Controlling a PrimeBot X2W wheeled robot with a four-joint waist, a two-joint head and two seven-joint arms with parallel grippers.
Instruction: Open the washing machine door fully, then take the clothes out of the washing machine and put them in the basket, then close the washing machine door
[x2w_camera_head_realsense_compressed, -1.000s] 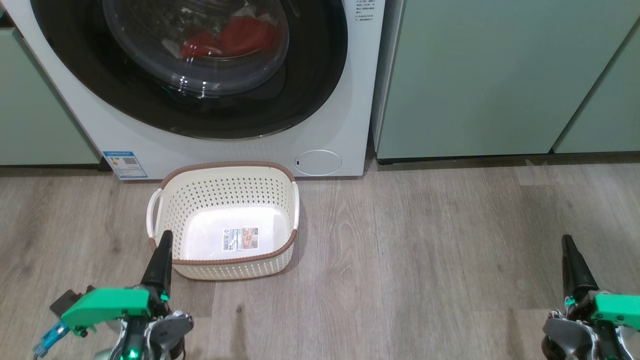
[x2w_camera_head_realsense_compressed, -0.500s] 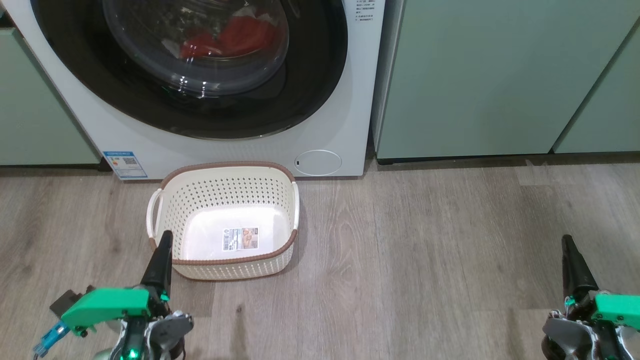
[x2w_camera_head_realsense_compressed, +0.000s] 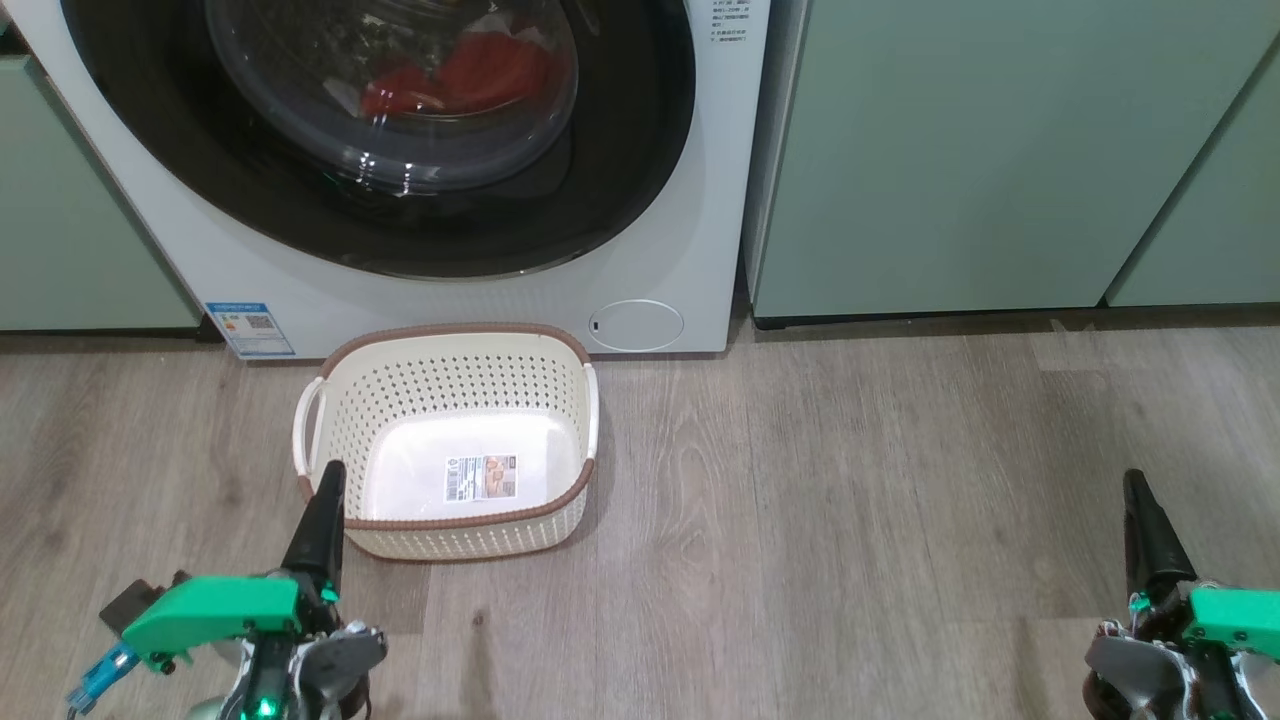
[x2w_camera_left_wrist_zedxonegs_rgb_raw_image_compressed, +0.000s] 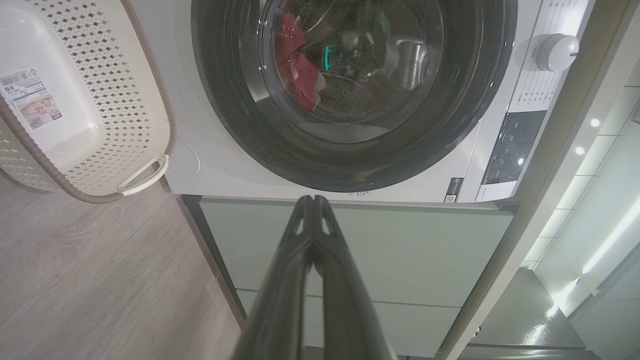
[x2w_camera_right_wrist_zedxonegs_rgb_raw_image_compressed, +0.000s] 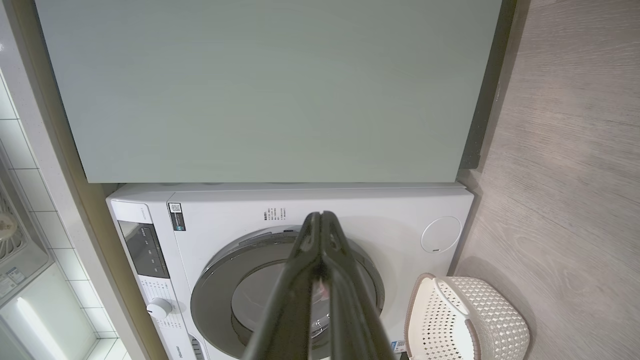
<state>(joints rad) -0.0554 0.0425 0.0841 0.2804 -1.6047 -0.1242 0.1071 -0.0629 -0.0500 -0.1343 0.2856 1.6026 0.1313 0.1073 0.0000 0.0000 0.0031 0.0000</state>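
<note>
The white washing machine (x2w_camera_head_realsense_compressed: 690, 250) stands ahead with its black-rimmed round door (x2w_camera_head_realsense_compressed: 640, 150) closed against the front. Red clothes (x2w_camera_head_realsense_compressed: 470, 70) show through the clear window, also as red clothes (x2w_camera_left_wrist_zedxonegs_rgb_raw_image_compressed: 300, 75) in the left wrist view. The cream basket (x2w_camera_head_realsense_compressed: 450, 350) sits empty on the floor in front of the washer, a label on its base. My left gripper (x2w_camera_head_realsense_compressed: 328, 480) hovers shut at the basket's near left corner, holding nothing. My right gripper (x2w_camera_head_realsense_compressed: 1133, 485) is shut and empty over bare floor far to the right. The door (x2w_camera_right_wrist_zedxonegs_rgb_raw_image_compressed: 225, 280) and basket (x2w_camera_right_wrist_zedxonegs_rgb_raw_image_compressed: 480, 315) appear beyond the right gripper's fingers.
Pale green cabinets (x2w_camera_head_realsense_compressed: 1000, 150) flank the washer on both sides. A small round white flap (x2w_camera_head_realsense_compressed: 635, 325) sits low on the washer's front. Grey wood floor (x2w_camera_head_realsense_compressed: 850, 500) stretches between basket and right gripper. A control knob (x2w_camera_left_wrist_zedxonegs_rgb_raw_image_compressed: 555, 52) is on the washer's panel.
</note>
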